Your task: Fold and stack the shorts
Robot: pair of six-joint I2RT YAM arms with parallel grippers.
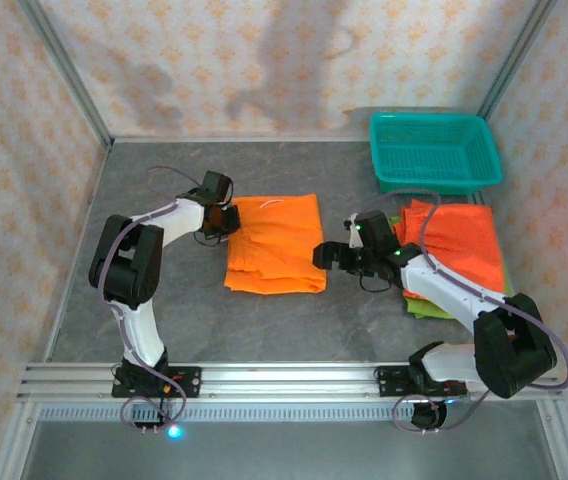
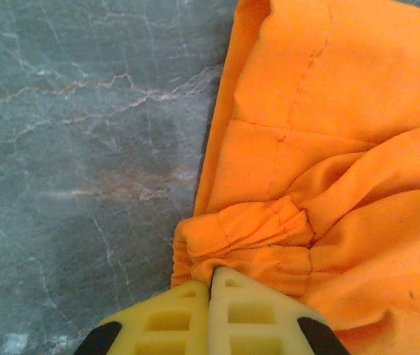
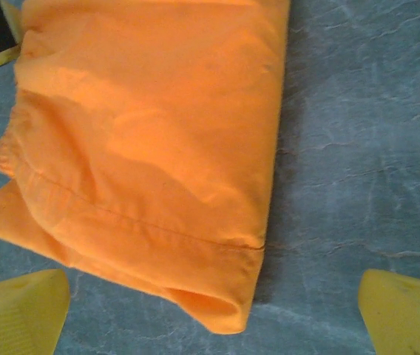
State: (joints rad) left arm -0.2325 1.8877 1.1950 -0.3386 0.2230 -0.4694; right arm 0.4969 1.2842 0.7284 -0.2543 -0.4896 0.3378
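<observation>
Surface: grey marbled table [image 1: 164, 320] | Landmark: teal basket [image 1: 432, 183], far right corner | Folded orange shorts [image 1: 276, 250]: flat on the table, left of the basket and nearer, well apart from it | Lime green shorts [image 1: 426, 308]: nearer than the basket, under other folded orange shorts [image 1: 459, 245] just beside its near wall

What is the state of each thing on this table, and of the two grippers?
Orange cloth shorts in the middle: folded, lying flat, left edge bunched.
Left gripper: shut on that bunched edge.
Right gripper: open, at the same shorts' right edge, holding nothing.
Orange shorts at the right: folded, stacked on lime green shorts.
Teal plastic basket: upright, empty.
</observation>
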